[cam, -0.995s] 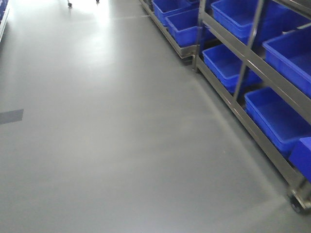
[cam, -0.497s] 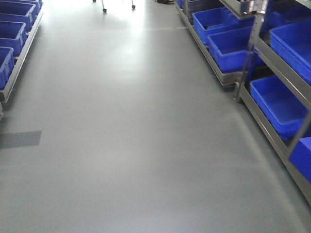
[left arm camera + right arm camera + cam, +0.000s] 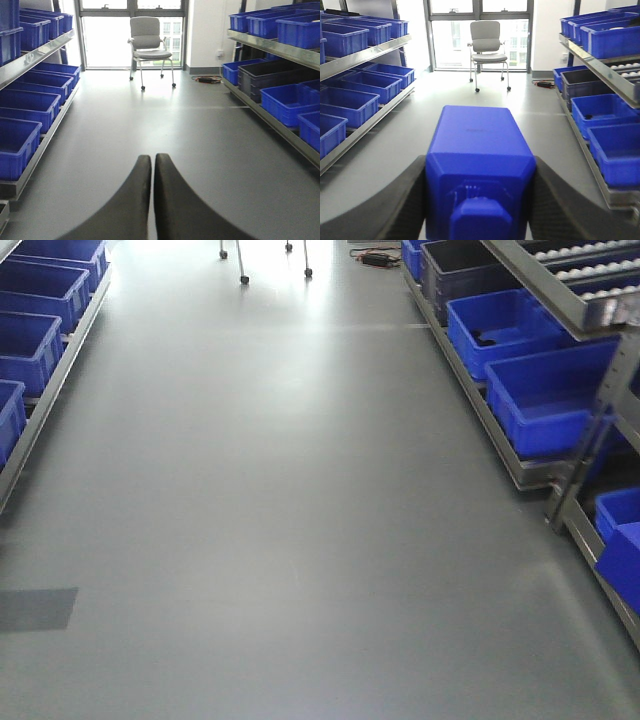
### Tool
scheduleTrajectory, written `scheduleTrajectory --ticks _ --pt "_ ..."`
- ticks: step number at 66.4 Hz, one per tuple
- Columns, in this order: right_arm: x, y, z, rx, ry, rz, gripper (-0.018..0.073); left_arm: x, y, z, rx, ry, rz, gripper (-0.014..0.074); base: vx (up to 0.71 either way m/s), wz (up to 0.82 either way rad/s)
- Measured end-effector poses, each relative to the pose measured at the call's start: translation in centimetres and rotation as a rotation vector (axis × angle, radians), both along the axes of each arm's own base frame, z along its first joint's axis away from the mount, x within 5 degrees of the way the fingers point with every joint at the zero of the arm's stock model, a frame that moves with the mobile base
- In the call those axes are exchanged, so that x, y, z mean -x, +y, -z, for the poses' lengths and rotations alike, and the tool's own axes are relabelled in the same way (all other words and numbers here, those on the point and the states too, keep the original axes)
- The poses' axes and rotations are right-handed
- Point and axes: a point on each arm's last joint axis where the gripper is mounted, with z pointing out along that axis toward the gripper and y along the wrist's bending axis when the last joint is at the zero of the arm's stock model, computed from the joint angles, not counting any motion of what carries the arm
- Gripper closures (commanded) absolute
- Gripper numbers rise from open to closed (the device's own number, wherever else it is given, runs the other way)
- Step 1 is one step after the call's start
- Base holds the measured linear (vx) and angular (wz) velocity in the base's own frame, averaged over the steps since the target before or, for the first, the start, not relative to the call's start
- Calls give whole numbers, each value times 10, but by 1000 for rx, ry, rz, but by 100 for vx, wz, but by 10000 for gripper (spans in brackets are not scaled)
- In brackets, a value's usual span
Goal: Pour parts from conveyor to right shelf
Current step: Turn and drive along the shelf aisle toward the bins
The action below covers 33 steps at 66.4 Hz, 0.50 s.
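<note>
In the right wrist view my right gripper (image 3: 480, 170) is shut on the blue part (image 3: 479, 145), a solid block with a stud facing the camera, one dark finger (image 3: 407, 200) on each side. The same block shows as a blue corner (image 3: 622, 565) at the front view's right edge. My left gripper (image 3: 152, 159) is shut with nothing between its fingers, held above the floor. The right shelf (image 3: 575, 285), a steel rack with white rollers and blue bins (image 3: 545, 390), runs along the right of the aisle. The conveyor is out of view.
A second rack of blue bins (image 3: 35, 300) lines the left side of the aisle. Grey floor (image 3: 290, 500) lies between the racks. An office chair (image 3: 487, 42) stands at the far end by the window, a cable (image 3: 378, 257) on the floor beside it.
The front view has swung left: the right shelf has slid towards the right edge, and the left rack and the chair legs have come into view. The blue corner at the right edge has stayed put.
</note>
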Motion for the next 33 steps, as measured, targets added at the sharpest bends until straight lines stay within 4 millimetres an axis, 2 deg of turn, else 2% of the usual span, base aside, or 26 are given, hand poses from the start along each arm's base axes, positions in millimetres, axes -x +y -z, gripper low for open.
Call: scheduleTrajectory --ticks 18,33 --pt "0 0 0 0 0 0 564 0 0 0 0 0 0 602 59 30" --pt "0 0 0 0 0 0 564 0 0 0 0 0 0 602 49 69"
